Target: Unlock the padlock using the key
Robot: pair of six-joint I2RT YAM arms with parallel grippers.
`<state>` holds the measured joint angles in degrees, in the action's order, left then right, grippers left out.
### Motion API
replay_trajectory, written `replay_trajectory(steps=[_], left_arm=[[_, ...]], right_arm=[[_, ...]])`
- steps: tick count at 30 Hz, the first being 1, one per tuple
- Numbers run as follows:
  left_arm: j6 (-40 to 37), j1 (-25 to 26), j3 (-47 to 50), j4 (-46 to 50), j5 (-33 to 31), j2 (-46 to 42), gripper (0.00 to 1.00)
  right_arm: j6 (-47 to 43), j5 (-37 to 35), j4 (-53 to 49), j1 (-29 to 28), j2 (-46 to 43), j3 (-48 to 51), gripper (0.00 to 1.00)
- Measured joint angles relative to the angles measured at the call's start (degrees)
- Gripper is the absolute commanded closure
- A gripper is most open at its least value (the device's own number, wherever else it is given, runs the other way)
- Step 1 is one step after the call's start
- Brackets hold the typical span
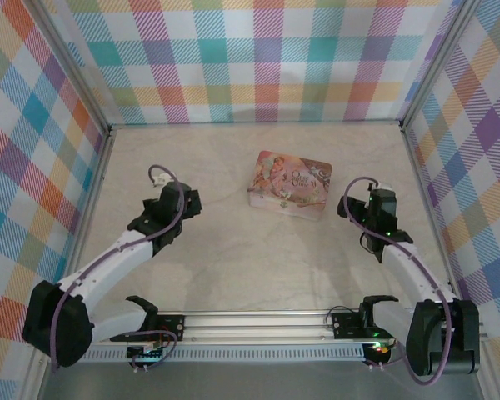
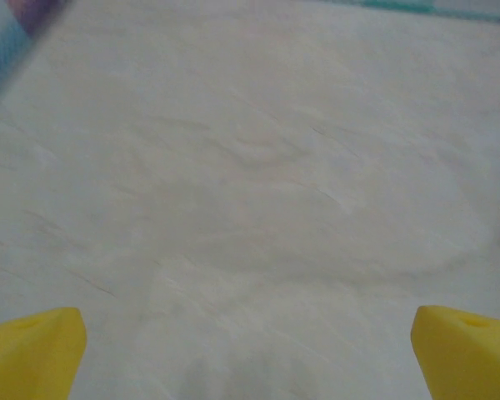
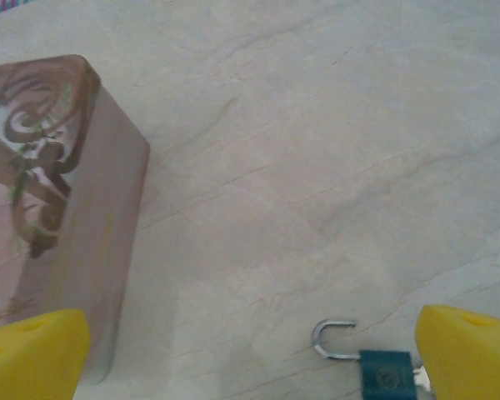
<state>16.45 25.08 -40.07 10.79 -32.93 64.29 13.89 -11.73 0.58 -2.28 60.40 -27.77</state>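
Left arm (image 1: 117, 250): I read it reaching from its near-left base forward and inward, white link sloped up, purple cable (image 1: 160, 173) looped over the wrist. Left gripper (image 1: 183, 202): angled downward, jaws spread wide, its yellow pads (image 2: 33, 350) sitting at opposite lower corners of my wrist view, nothing between them. Right arm (image 1: 412, 271): rising from its near-right base, bent forward and slightly inward. Right gripper (image 1: 382, 207): pointed down, jaws likewise wide apart, yellow fingertips (image 3: 467, 350) at the frame's lower corners, gripping nothing.

padlock (image 3: 388, 375) body cut by bottom edge; tin (image 3: 58, 208) cut left
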Motion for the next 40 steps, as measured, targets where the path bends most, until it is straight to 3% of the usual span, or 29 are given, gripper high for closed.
replay_trajectory(steps=[4,9,18,22,40], left_arm=[[-7.43,-6.38,8.26,-11.45,-1.05,-0.9,0.0],[-11.21,-12.87,13.27,-24.92,1.14,7.21,0.0],[-14.62,-15.21,14.91,-45.09,5.75,21.0,0.0],[-15.34,-17.09,16.17,-52.72,10.71,23.71,0.0],[-15.87,-17.9,17.29,-57.53,14.47,25.24,0.0]], right_arm=[[-2.71,-2.67,9.18,0.0,4.15,2.12,0.0],[-5.53,-3.82,21.22,0.0,9.88,6.29,0.0],[-9.86,-2.73,38.38,0.0,14.78,9.44,0.0],[-11.26,0.15,52.22,-0.11,25.27,10.49,0.0],[-11.56,0.26,49.33,-0.37,28.37,6.6,0.0]])
